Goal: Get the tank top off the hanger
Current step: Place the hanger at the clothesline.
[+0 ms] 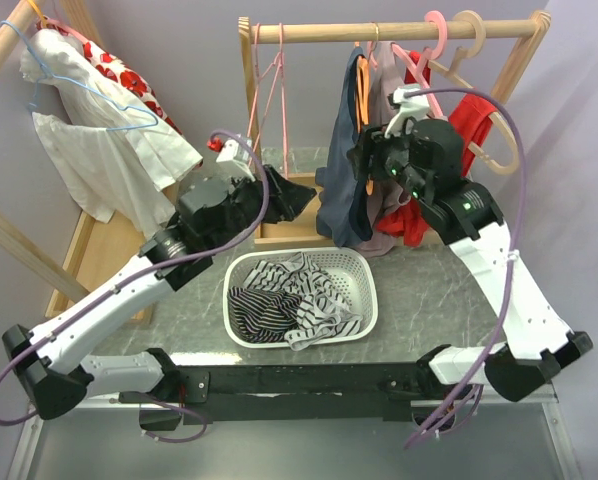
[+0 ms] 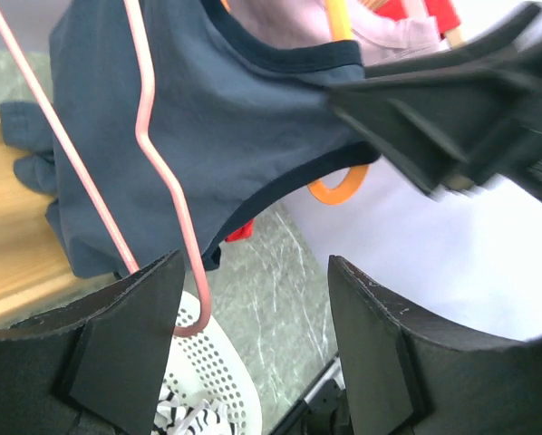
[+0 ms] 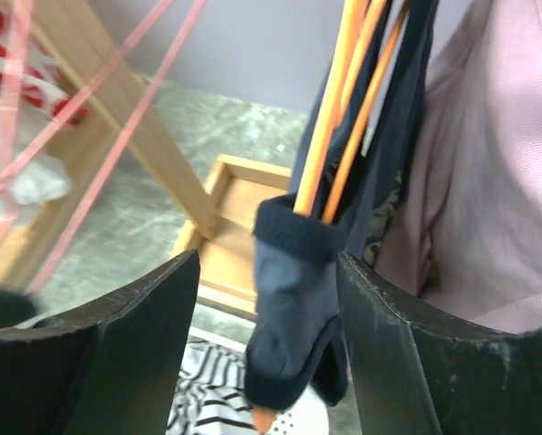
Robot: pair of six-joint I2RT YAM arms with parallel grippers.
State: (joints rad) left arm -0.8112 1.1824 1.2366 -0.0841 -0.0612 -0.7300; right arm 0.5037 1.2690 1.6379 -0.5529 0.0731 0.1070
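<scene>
Right wrist, navy tank top (image 3: 294,299) bunched, hanger (image 3: 328,118) cropped

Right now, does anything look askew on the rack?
Yes: the navy tank top is bunched around one end of the orange hanger, which hangs steeply tilted, its tip poking out below the cloth.

Left arm (image 1: 109,300) stretches forward and inward, right arm (image 1: 509,290) rears up higher. Left gripper (image 2: 253,267) has its jaws spread wide, nothing pinched. Right gripper (image 3: 269,263), just ahead and right of it, gapes too.
</scene>
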